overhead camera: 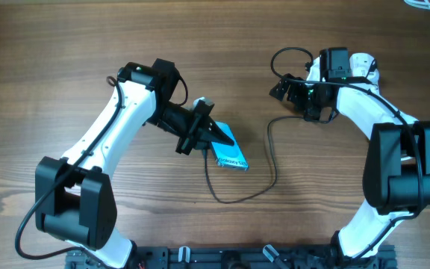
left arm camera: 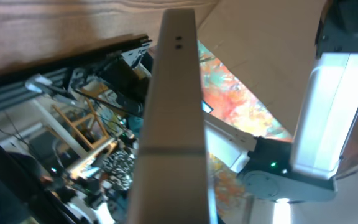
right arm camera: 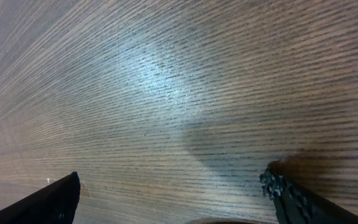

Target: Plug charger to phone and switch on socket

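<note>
phone (overhead camera: 231, 155) far from table (overhead camera: 51, 60) edges, charger (overhead camera: 272, 161) beside

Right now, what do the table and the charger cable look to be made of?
Table: wood or wood-look laminate, matte with a soft sheen; fine grain lines run across it.
Charger cable: black, probably a rubbery plastic jacket; it lies in loose bends.

Your overhead camera looked straight down on the bench (overhead camera: 51, 45). Your left wrist camera pointed sideways, off past its edge; your right wrist camera sat close over bench wood, shared with overhead.
</note>
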`<state>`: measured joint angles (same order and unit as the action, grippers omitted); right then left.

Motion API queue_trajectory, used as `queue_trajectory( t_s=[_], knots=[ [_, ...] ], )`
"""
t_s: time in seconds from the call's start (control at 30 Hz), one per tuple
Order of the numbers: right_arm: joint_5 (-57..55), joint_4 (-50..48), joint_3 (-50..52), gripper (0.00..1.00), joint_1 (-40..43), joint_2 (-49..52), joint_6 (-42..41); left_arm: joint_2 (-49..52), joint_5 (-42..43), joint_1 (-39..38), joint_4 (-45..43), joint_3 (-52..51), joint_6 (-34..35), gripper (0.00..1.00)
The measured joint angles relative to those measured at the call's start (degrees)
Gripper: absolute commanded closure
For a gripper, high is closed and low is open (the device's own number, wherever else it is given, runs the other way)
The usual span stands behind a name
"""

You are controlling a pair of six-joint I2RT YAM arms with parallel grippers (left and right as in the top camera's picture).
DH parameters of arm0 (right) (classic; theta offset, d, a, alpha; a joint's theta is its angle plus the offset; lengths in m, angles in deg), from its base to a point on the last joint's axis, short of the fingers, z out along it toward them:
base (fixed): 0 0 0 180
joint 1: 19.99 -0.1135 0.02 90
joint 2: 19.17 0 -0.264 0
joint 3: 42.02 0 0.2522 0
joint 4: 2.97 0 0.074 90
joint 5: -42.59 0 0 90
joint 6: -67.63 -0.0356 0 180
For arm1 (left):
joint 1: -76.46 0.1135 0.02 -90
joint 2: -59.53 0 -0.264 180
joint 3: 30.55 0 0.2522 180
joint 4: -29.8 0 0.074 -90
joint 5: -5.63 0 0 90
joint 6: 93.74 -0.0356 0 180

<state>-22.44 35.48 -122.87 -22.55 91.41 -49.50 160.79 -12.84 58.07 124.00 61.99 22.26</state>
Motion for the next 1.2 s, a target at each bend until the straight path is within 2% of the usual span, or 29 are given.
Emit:
queue_trajectory(
  t_s=[0.17,0.47,1.2],
  knots=[
    [0.00,-0.04,0.00,0.00,0.00,0.00,0.00,0.00,2.71,0.00,2.60,0.00,4.76,0.96],
    [-0.02,-0.04,0.00,0.00,0.00,0.00,0.00,0.00,13.66,0.13,4.44,0.00,6.99,0.96],
    [-0.22,-5.25,0.00,0.00,0.00,0.00,0.00,0.00,15.78,2.82,5.81,0.00,8.92,0.96]
  ],
)
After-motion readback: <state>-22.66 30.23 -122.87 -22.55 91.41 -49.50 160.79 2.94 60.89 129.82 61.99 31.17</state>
